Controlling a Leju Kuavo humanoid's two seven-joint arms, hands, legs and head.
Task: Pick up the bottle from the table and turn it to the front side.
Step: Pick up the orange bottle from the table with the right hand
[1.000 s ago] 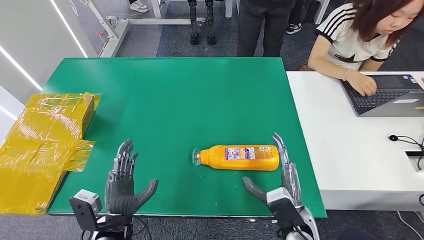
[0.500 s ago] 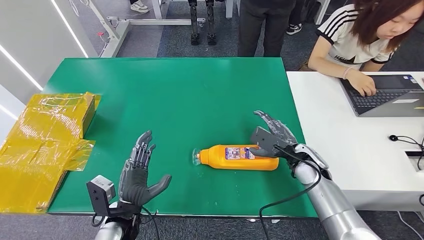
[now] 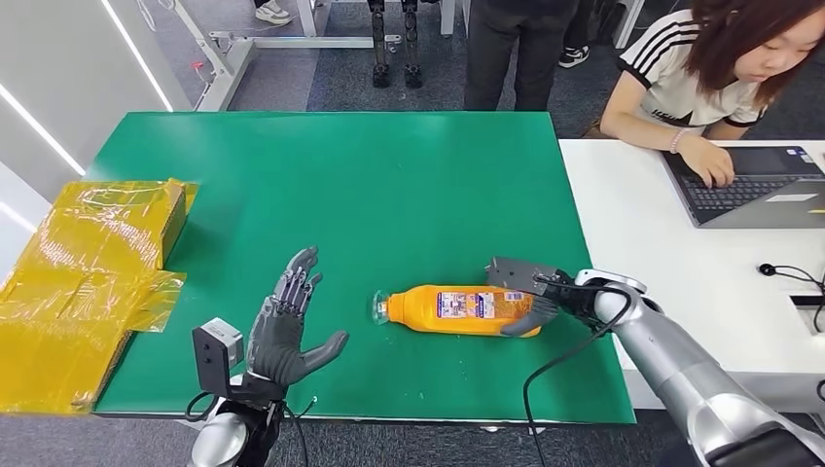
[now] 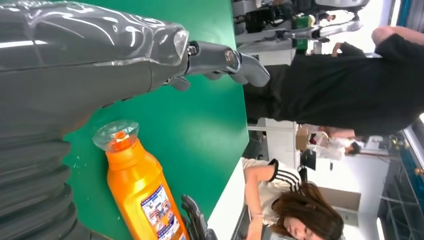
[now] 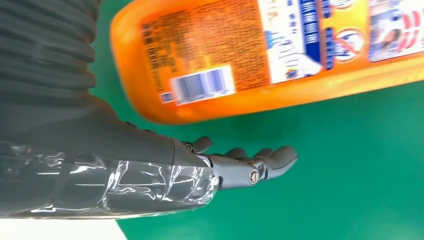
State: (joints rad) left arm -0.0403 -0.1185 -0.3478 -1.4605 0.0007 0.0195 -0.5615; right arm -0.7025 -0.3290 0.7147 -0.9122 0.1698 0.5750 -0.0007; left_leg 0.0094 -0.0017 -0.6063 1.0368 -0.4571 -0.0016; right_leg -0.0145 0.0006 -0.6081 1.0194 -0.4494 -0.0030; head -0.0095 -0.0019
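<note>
An orange bottle [image 3: 462, 309] lies on its side on the green table [image 3: 350, 195], its clear cap [image 3: 379, 307] pointing to my left. My right hand [image 3: 525, 292] straddles the bottle's base end, fingers on the far side and thumb on the near side. In the right wrist view a strip of green shows between the thumb [image 5: 250, 170] and the bottle [image 5: 260, 55], barcode side up. My left hand [image 3: 287, 326] stands open, palm toward the cap, a short way left of it. The left wrist view shows the cap [image 4: 116, 135] and bottle [image 4: 142, 200] beyond the thumb [image 4: 220, 60].
A yellow plastic-wrapped box [image 3: 88, 282] sits at the table's left edge. A white table [image 3: 662, 263] adjoins on the right, where a person [image 3: 710, 78] types on a laptop [image 3: 749, 185]. People's legs [image 3: 511, 49] stand beyond the far edge.
My right hand dropped from above the bottle to around its base end. My left hand slid a little right toward the cap. The bottle has barely moved.
</note>
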